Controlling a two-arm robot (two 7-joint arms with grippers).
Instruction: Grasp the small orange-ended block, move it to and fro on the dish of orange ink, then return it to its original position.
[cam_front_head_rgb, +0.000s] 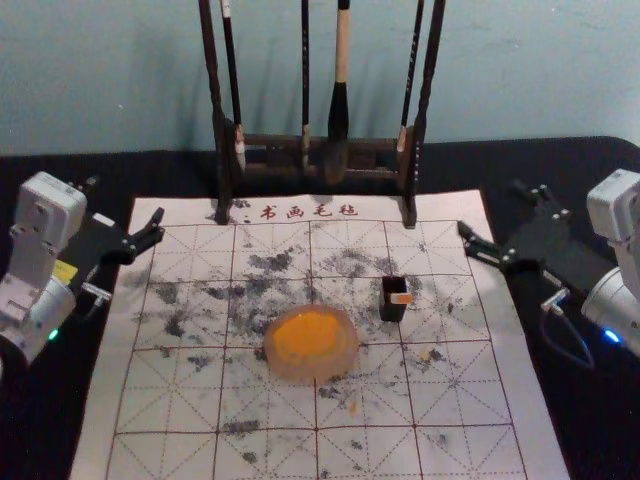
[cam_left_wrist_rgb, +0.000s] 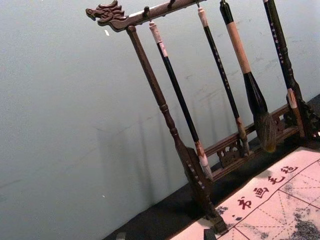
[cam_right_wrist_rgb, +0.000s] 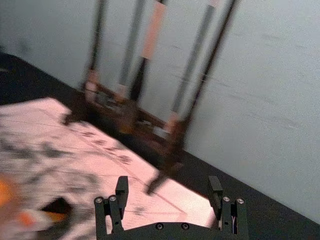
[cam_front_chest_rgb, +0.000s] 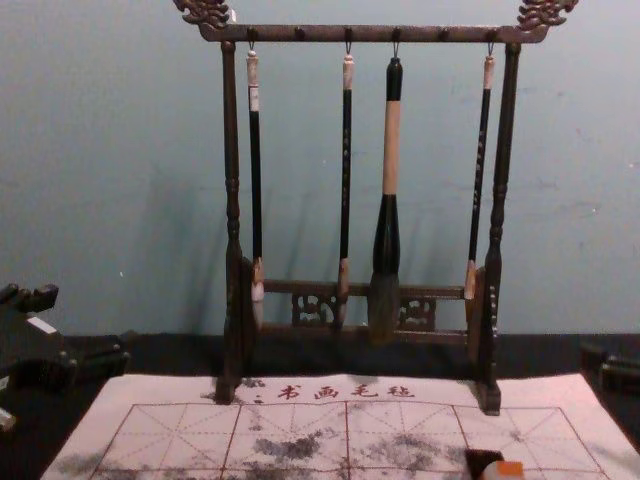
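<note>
Block (cam_front_head_rgb: 401, 298) is sitting right of centre in the head view, up against the black box (cam_front_head_rgb: 391, 311), its orange end facing the camera; whether it is resting in the box or leaning on it, cannot tell. Dish (cam_front_head_rgb: 291, 374) is lying just to its lower left in the frame, apart from it, with orange ink (cam_front_head_rgb: 306, 335) showing.

Right end effector (cam_front_head_rgb: 491, 207) is hanging at the right of the frame, fingers spread, gripping nothing. Left end effector (cam_front_head_rgb: 126, 199) is idling at the upper left, also spread and holding nothing. Block is sitting nearer the right one, so that arm is probably doing the job.

Handling, judging by looks: block is probably going to be light and stiff, not fragile, so a modest squeeze should be doing. Orange end is likely carrying wet ink and getting slippery, so pads should be closing on the plain sides, well back from the orange, keeping that end free for the dish. Black box is sitting very close, so a finger could be catching it or dragging it along. Dish is looking smooth and maybe light; pressing hard while rubbing to and fro could be sending it sliding over the mat (cam_front_head_rgb: 160, 410), so light contact is making sense.
</note>
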